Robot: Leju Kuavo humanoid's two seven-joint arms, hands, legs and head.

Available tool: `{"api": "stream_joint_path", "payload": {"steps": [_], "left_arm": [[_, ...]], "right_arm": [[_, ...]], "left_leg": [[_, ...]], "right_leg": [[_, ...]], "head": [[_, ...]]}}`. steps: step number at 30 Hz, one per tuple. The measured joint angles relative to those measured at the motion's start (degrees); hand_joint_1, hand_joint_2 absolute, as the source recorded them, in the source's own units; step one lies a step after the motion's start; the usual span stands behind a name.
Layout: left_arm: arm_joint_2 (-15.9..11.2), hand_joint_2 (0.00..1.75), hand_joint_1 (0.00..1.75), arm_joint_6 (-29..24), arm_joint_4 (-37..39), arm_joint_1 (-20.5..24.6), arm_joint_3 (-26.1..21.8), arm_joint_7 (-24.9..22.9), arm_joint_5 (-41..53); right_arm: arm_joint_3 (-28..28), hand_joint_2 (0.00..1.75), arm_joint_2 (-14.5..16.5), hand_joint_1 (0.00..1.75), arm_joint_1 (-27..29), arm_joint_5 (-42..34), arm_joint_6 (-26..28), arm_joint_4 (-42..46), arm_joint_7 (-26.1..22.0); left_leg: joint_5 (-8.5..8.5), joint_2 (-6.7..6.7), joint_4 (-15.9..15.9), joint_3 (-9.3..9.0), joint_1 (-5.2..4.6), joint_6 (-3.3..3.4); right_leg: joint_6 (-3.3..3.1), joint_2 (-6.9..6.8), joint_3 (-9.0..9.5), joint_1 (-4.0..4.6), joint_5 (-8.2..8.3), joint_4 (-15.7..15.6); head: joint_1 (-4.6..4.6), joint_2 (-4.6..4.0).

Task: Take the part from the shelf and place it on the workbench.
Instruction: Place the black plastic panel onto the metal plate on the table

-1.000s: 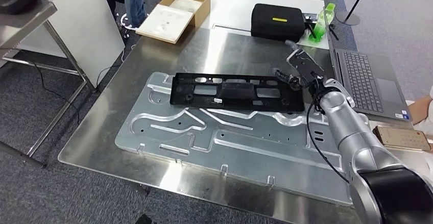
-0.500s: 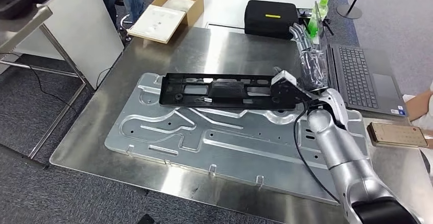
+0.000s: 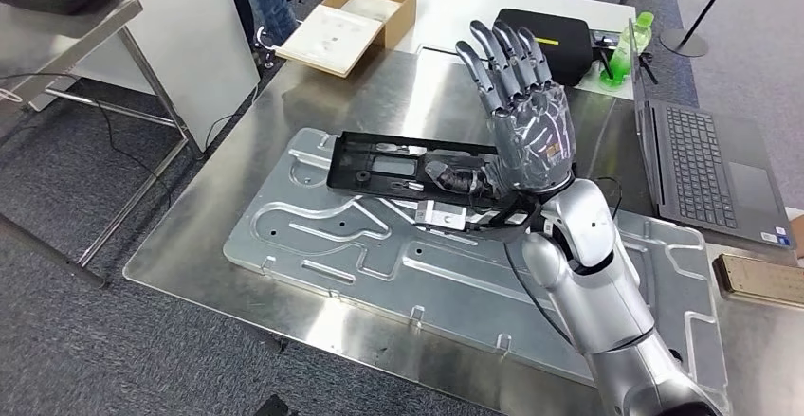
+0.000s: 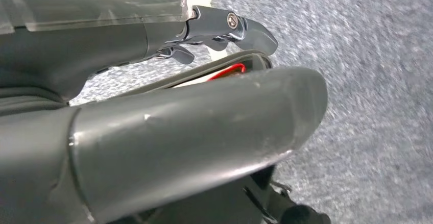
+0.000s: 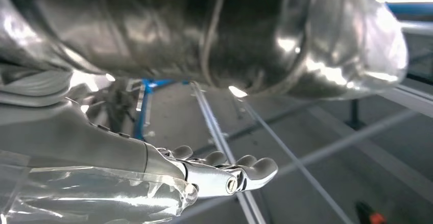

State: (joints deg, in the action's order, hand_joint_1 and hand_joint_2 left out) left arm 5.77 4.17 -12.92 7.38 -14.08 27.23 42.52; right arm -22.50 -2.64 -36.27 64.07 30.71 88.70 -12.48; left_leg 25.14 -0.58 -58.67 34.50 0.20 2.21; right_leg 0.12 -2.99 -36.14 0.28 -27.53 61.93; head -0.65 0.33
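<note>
The black part point(image 3: 398, 165), a long slotted frame, lies flat on the grey metal fixture plate point(image 3: 360, 245), along its far edge; the plate rests on the steel tabletop point(image 3: 237, 179). My right robot hand point(image 3: 517, 103) is raised above the part's right end, fingers point(image 3: 493, 56) spread apart and upward, holding nothing and not touching the part. My left robot hand point(image 4: 153, 132) hangs over grey carpet; it is open and holds nothing. Beyond the plate stand a black case point(image 3: 555, 37) and a cardboard box point(image 3: 346, 23); a laptop point(image 3: 711, 165) lies to the right.
</note>
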Motion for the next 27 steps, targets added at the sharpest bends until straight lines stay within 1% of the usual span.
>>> {"api": "stream_joint_path", "payload": {"steps": [1, 2, 3, 4, 5, 6, 7, 8, 9, 10, 11, 12, 13, 14, 15, 16, 17, 18, 19, 20, 21, 22, 23, 24, 25, 26, 27], "left_arm": [[0.06, 0.0, 0.0, 0.02, 0.0, 0.03, -0.01, -0.02, 0.01], [0.12, 0.0, 0.0, 0.04, 0.0, 0.09, -0.02, -0.04, 0.02], [0.19, 0.0, 0.0, 0.05, 0.0, 0.12, -0.03, -0.05, 0.04], [0.24, 0.0, 0.0, 0.07, 0.0, 0.09, -0.03, -0.07, 0.04], [0.27, 0.0, 0.0, 0.09, 0.0, 0.02, -0.04, -0.09, 0.05], [0.27, 0.0, 0.0, 0.11, 0.0, -0.05, -0.04, -0.11, 0.05], [0.29, 0.0, 0.0, 0.13, 0.0, -0.08, -0.04, -0.12, 0.05], [0.32, 0.0, 0.0, 0.15, 0.0, -0.05, -0.04, -0.13, 0.05], [0.36, 0.0, 0.0, 0.16, 0.0, 0.03, -0.04, -0.13, 0.05], [0.4, 0.0, 0.0, 0.18, 0.0, 0.12, -0.05, -0.13, 0.06], [0.43, 0.0, 0.0, 0.2, 0.0, 0.18, -0.05, -0.14, 0.08], [0.44, 0.0, 0.0, 0.21, 0.0, 0.17, -0.07, -0.14, 0.1], [0.43, 0.0, 0.0, 0.22, 0.0, 0.09, -0.09, -0.16, 0.12], [0.42, 0.0, 0.0, 0.24, 0.0, -0.04, -0.12, -0.17, 0.16], [0.41, 0.0, 0.0, 0.26, 0.0, -0.12, -0.15, -0.19, 0.19], [0.4, 0.0, 0.0, 0.27, 0.0, -0.11, -0.17, -0.2, 0.22], [0.4, 0.0, 0.0, 0.28, 0.0, -0.06, -0.18, -0.21, 0.24], [0.4, 0.0, 0.0, 0.29, 0.01, 0.01, -0.19, -0.21, 0.25], [0.41, 0.0, 0.0, 0.3, 0.01, 0.02, -0.2, -0.22, 0.25], [0.41, 0.0, 0.0, 0.3, 0.01, -0.03, -0.21, -0.22, 0.25], [0.42, 0.0, 0.0, 0.31, 0.02, -0.12, -0.22, -0.22, 0.25], [0.42, 0.0, 0.0, 0.31, 0.01, -0.17, -0.24, -0.21, 0.24], [0.42, 0.0, 0.0, 0.3, 0.01, -0.16, -0.26, -0.21, 0.22], [0.42, 0.0, 0.0, 0.28, 0.01, -0.07, -0.28, -0.19, 0.2], [0.43, 0.0, 0.0, 0.27, 0.0, 0.04, -0.3, -0.17, 0.17], [0.43, 0.0, 0.0, 0.27, 0.0, 0.11, -0.31, -0.15, 0.15], [0.44, 0.0, 0.0, 0.27, 0.0, 0.08, -0.32, -0.14, 0.13]], "right_arm": [[-0.17, 0.0, 0.0, 0.0, -0.2, 0.01, -0.07, 0.38, 0.05], [-0.34, 0.0, 0.0, 0.0, -0.34, 0.02, -0.14, 0.63, 0.1], [-0.5, 0.0, 0.0, 0.0, -0.39, 0.03, -0.21, 0.75, 0.14], [-0.67, 0.0, 0.0, 0.0, -0.38, 0.04, -0.26, 0.82, 0.17], [-0.83, 0.0, 0.0, 0.0, -0.37, 0.05, -0.27, 0.88, 0.2], [-0.93, 0.0, 0.0, 0.0, -0.38, 0.05, -0.28, 0.98, 0.22], [-1.01, 0.0, 0.0, 0.0, -0.44, 0.05, -0.28, 1.12, 0.25], [-1.07, 0.0, 0.0, 0.0, -0.53, 0.05, -0.28, 1.27, 0.26], [-1.11, 0.0, 0.0, 0.0, -0.63, 0.05, -0.28, 1.39, 0.31], [-1.18, 0.0, 0.01, 0.0, -0.73, 0.07, -0.3, 1.46, 0.37], [-1.31, 0.0, 0.02, 0.0, -0.8, 0.08, -0.33, 1.51, 0.42], [-1.45, 0.0, 0.02, 0.0, -0.86, 0.09, -0.39, 1.55, 0.49], [-1.59, 0.0, 0.03, 0.0, -0.93, 0.11, -0.49, 1.58, 0.56], [-1.74, 0.0, 0.07, 0.0, -1.08, 0.11, -0.62, 1.6, 0.61], [-1.86, 0.0, 0.11, 0.0, -1.27, 0.13, -0.73, 1.62, 0.65], [-1.97, 0.0, 0.16, 0.0, -1.43, 0.14, -0.82, 1.64, 0.68], [-2.07, 0.0, 0.19, 0.0, -1.54, 0.16, -0.9, 1.64, 0.71], [-2.15, 0.0, 0.2, 0.0, -1.59, 0.17, -0.93, 1.64, 0.74], [-2.21, 0.0, 0.2, 0.0, -1.58, 0.19, -0.97, 1.63, 0.79], [-2.29, 0.0, 0.2, 0.0, -1.59, 0.19, -1.01, 1.62, 0.84], [-2.41, 0.0, 0.21, 0.0, -1.62, 0.19, -1.03, 1.62, 0.88], [-2.52, 0.0, 0.22, 0.0, -1.69, 0.19, -1.04, 1.62, 0.91], [-2.61, 0.0, 0.24, 0.0, -1.8, 0.19, -1.04, 1.62, 0.92], [-2.67, 0.0, 0.26, 0.0, -1.94, 0.19, -1.02, 1.62, 0.92], [-2.69, 0.0, 0.28, 0.0, -2.08, 0.19, -1.01, 1.62, 0.93], [-2.7, 0.0, 0.3, 0.0, -2.2, 0.19, -1.01, 1.62, 0.94], [-2.7, 0.0, 0.31, 0.0, -2.27, 0.19, -1.01, 1.62, 0.95]], "left_leg": [[-0.2, 0.44, 0.15, -0.02, 0.12, 0.2], [-0.3, 0.92, 0.18, 0.05, 0.14, 0.32], [-0.36, 1.44, 0.17, 0.12, 0.16, 0.39], [-0.4, 2.0, 0.16, 0.16, 0.16, 0.37], [-0.45, 2.59, 0.15, 0.18, 0.19, 0.32], [-0.5, 3.21, 0.12, 0.18, 0.23, 0.23], [-0.55, 3.85, 0.09, 0.17, 0.28, 0.11], [-0.61, 4.43, 0.05, 0.26, 0.31, -0.09], [-0.66, 5.01, -0.04, 0.41, 0.32, -0.37], [-0.77, 5.56, -0.06, 0.6, 0.37, -0.73], [-0.9, 6.09, -0.02, 0.82, 0.45, -1.14], [-1.07, 6.67, 0.08, 0.98, 0.56, -1.57], [-1.17, 7.12, 0.16, 1.15, 0.71, -1.98], [-0.88, 6.75, -0.2, 1.42, 0.7, -2.29], [-0.02, 5.81, -1.43, 2.04, 0.67, -2.54], [1.47, 4.47, -3.85, 3.15, 0.62, -2.68], [3.32, 2.99, -7.24, 4.67, 0.55, -2.78], [5.01, 2.14, -10.93, 6.36, 0.57, -2.86], [6.01, 1.68, -13.8, 7.64, 0.58, -2.92], [6.04, 1.4, -14.97, 8.1, 0.58, -2.94], [5.07, 1.14, -14.01, 7.47, 0.57, -2.93], [3.42, 0.64, -11.13, 5.83, 0.55, -2.84], [1.95, -0.55, -7.31, 3.8, 0.42, -2.67], [0.85, -1.71, -3.94, 2.01, 0.15, -2.36], [0.3, -2.57, -1.65, 0.88, -0.1, -1.99], [0.26, -3.0, -0.59, 0.47, -0.32, -1.6], [0.18, -2.5, -0.45, 0.48, -0.45, -1.24]], "right_leg": [[0.3, 1.06, -1.04, -0.23, -1.68, 2.55], [0.57, 2.04, -2.51, -0.43, -3.61, 6.0], [0.77, 2.5, -4.07, -0.59, -5.24, 9.56], [0.92, 2.65, -5.14, -0.74, -5.98, 12.04], [1.02, 2.71, -5.36, -0.88, -5.66, 12.7], [1.05, 2.84, -4.5, -1.01, -4.3, 11.13], [1.03, 3.28, -2.78, -1.15, -2.33, 7.82], [0.94, 4.46, -0.79, -1.3, -0.76, 3.93], [0.85, 5.55, 0.79, -1.38, 0.35, 0.63], [0.75, 6.4, 1.75, -1.37, 0.82, -1.44], [0.6, 6.8, 2.1, -1.27, 0.75, -2.29], [0.39, 6.25, 2.11, -1.12, 0.87, -2.49], [0.02, 5.58, 2.2, -1.15, 1.04, -2.71], [-0.39, 4.93, 2.31, -1.19, 1.23, -3.03], [-0.87, 4.24, 2.42, -1.25, 1.45, -3.35], [-1.25, 3.53, 2.49, -1.25, 1.59, -3.61], [-1.5, 2.82, 2.5, -1.03, 1.61, -3.65], [-1.7, 2.04, 2.44, -0.84, 1.57, -3.6], [-1.78, 1.26, 2.38, -0.66, 1.51, -3.52], [-1.83, 0.53, 2.33, -0.54, 1.42, -3.43], [-1.84, -0.16, 2.3, -0.46, 1.32, -3.32], [-1.79, -0.8, 2.3, -0.41, 1.19, -3.19], [-1.67, -1.41, 2.32, -0.34, 1.04, -3.04], [-1.48, -1.96, 2.31, -0.18, 0.87, -2.85], [-1.3, -2.5, 2.31, 0.0, 0.74, -2.71], [-1.08, -3.02, 2.32, 0.15, 0.63, -2.62], [-0.86, -3.56, 2.39, 0.27, 0.55, -2.59]], "head": [[-0.02, 0.0], [-0.03, 0.0], [-0.03, 0.0], [-0.04, 0.0], [-0.03, 0.0], [-0.03, 0.0], [-0.03, 0.0], [-0.03, 0.0], [-0.03, 0.0], [-0.02, 0.0], [-0.02, 0.0], [-0.02, 0.0], [-0.02, 0.0], [0.0, 0.0], [0.08, 0.0], [0.16, 0.0], [0.23, 0.0], [0.3, 0.0], [0.29, 0.0], [0.29, 0.0], [0.3, 0.0], [0.3, 0.0], [0.3, 0.0], [0.28, 0.0], [0.27, 0.0], [0.26, 0.0], [0.25, 0.0]]}}
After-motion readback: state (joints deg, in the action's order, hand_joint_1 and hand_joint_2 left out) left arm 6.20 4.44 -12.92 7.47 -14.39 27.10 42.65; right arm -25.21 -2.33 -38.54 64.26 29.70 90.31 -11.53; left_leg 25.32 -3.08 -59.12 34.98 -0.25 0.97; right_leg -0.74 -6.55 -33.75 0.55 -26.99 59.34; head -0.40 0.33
